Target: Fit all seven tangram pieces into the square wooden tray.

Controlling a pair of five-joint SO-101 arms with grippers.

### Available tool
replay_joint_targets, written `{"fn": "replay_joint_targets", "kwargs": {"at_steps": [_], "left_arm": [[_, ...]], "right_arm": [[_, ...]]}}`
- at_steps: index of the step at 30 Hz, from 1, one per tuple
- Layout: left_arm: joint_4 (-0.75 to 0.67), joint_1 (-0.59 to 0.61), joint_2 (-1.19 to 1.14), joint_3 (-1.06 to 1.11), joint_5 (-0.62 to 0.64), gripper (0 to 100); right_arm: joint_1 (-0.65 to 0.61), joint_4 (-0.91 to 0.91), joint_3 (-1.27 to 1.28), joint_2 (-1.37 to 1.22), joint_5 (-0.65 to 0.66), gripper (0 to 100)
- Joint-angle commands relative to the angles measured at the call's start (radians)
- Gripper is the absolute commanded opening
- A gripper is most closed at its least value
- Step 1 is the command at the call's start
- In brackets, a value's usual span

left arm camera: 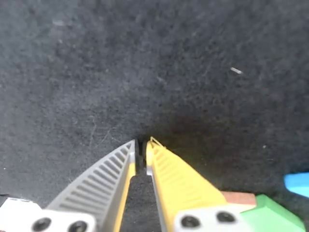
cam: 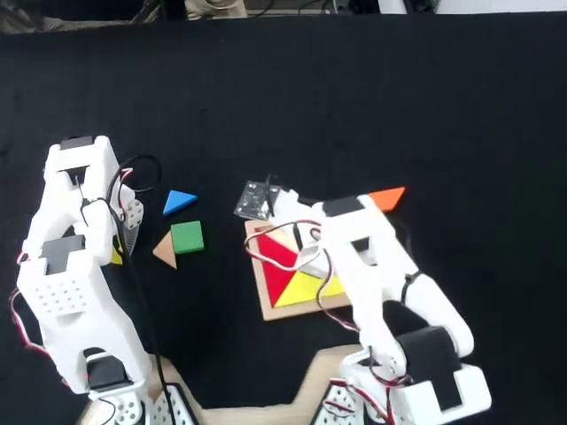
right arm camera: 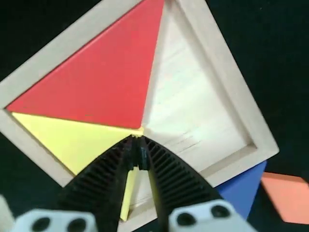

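- Hovering over the wooden tray (cam: 266,305) at centre frame, right gripper (right arm camera: 138,144) pinched closed.
- Red triangle (cam: 276,252) and yellow triangle (cam: 306,288) lie inside it.
- Left gripper (left arm camera: 142,146), also clenched, sits left of green square (cam: 187,237).

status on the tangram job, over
Left gripper shut over cloth, right gripper shut over tray. Red triangle, yellow triangle seated; green square, orange piece among those outside. Nothing lies in tray's bare half.

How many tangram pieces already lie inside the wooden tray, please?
2: a red triangle and a yellow triangle, edges touching. The right gripper covers part of the tray, so another might hide.
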State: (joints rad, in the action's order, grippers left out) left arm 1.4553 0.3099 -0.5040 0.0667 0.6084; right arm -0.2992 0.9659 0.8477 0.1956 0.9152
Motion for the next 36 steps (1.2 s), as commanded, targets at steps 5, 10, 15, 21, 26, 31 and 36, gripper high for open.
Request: {"fn": "replay_joint_targets", "kwargs": {"at_steps": [5, 10, 15, 21, 26, 31, 36], "left_arm": [[-0.017, -0.027, -0.003, -0.027, 0.005, 6], [-0.017, -0.027, -0.003, -0.027, 0.005, 6], [-0.017, -0.027, -0.003, -0.027, 0.003, 6], [-0.017, -0.027, -0.003, -0.027, 0.003, 6], [-0.017, -0.027, -0.003, -0.027, 0.005, 6], [-0.017, -0.027, -0.003, -0.027, 0.005, 6], [-0.017, -0.027, -0.003, -0.027, 0.005, 6]], "right_arm": [[-0.044, 0.086, -0.033, 0.025, -0.011, 1.1], [0.069, 0.023, -0.128, 0.081, -0.060, 1.1], [0.074, -0.109, -0.131, 0.013, -0.060, 1.1], [0.002, -0.103, -0.166, -0.143, -0.060, 1.1], [-0.107, -0.043, -0.182, -0.160, -0.117, 1.1], [-0.130, -0.026, -0.186, -0.104, -0.123, 1.1], [-0.074, -0.110, -0.211, -0.084, -0.121, 1.1]]}}
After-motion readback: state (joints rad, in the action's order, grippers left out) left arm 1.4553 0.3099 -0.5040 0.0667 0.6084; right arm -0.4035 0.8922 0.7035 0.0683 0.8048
